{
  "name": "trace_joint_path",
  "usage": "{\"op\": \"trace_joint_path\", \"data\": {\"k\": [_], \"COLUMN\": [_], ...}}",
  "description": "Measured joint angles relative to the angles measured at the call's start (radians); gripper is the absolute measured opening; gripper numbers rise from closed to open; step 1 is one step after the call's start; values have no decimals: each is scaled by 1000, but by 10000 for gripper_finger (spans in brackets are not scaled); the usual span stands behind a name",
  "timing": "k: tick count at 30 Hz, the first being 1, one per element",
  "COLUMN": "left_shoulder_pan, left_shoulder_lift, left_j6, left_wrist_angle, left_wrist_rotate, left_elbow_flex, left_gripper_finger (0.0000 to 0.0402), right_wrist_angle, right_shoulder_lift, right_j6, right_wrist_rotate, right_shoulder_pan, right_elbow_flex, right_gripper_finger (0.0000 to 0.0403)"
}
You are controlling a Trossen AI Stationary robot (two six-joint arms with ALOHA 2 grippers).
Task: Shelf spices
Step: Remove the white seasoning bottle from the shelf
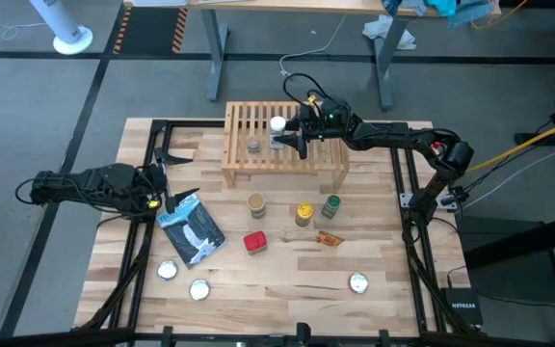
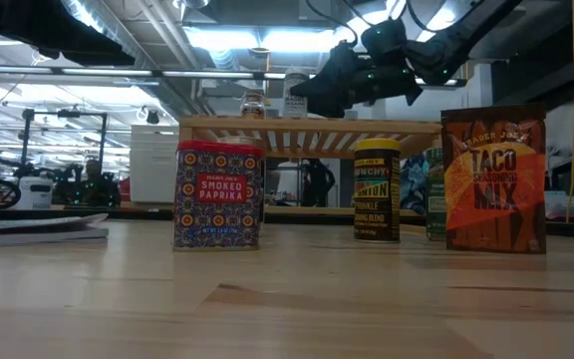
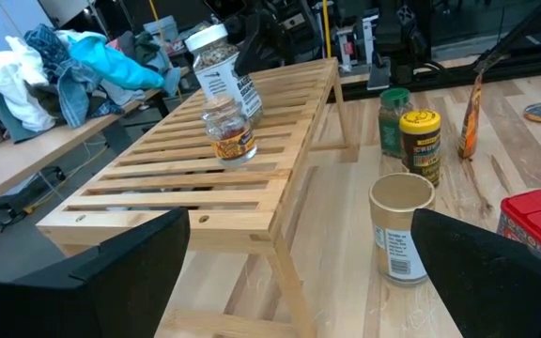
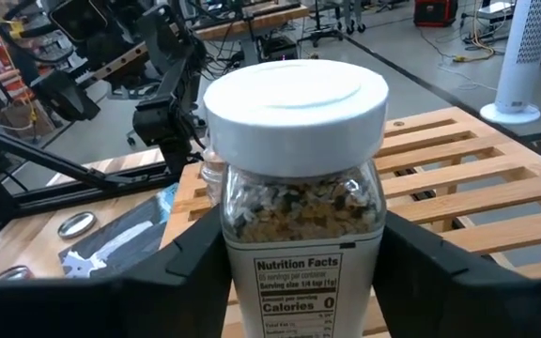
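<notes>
Over the shelf [image 1: 284, 145], right fingers [image 4: 191, 258] clamp the white-lidded jar [image 4: 296, 188]; left fingers [image 3: 111, 272] wide.

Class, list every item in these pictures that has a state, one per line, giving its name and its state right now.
White-lidded clear spice jar: lidded, upright on the light-wood slatted shelf, gripped.
Right end effector: shut on that jar.
Left end effector: open, empty, waiting beside the blue-and-white pouch.
Small clear jar: upright on the shelf.
Tan-lidded jar: upright on the table.
Red paprika tin: closed, upright on the table.

White-lidded jar's [image 4: 294, 188] base cut off
</notes>
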Motion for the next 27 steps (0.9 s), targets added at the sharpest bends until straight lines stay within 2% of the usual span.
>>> {"op": "trace_joint_path", "data": {"k": [8, 16, 21, 27], "left_shoulder_pan": [0, 0, 0, 0], "left_shoulder_lift": [0, 0, 0, 0], "left_j6": [0, 0, 0, 0], "left_wrist_angle": [0, 0, 0, 0], "left_wrist_rotate": [0, 0, 0, 0], "left_elbow_flex": [0, 0, 0, 0], "left_gripper_finger": [400, 400, 400, 400], "right_wrist_angle": [6, -1, -72, -232], "right_shoulder_lift": [-43, -101, -135, -210], "right_j6": [0, 6, 6, -44], "right_wrist_rotate": [0, 7, 95, 254], "right_shoulder_pan": [3, 72, 141, 242], "right_elbow_flex": [0, 0, 0, 0], "right_gripper_finger": [206, 207, 206, 206]}}
